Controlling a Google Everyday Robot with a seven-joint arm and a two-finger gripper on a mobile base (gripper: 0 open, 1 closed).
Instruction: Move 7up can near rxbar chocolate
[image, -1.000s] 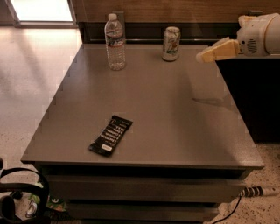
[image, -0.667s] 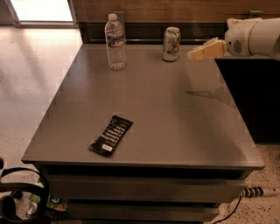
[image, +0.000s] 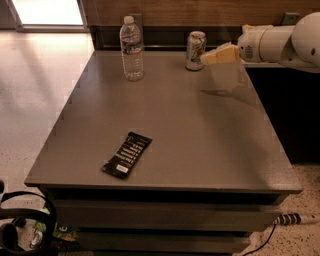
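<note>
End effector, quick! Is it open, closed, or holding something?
The end effector: cannot be told if open or closed. It hangs right beside the 7up can, near the back of the table.

Table (image: 200, 130): bottle (image: 132, 50), can (image: 195, 50), bar (image: 127, 154); hand (image: 206, 58) above.

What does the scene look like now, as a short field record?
can: upright, far edge, right of centre
bar: flat, near front-left, far from can
bottle: upright, far edge, left of can
gripper: tip close beside can's right side, contact unclear
table: grey, bears all three
</note>
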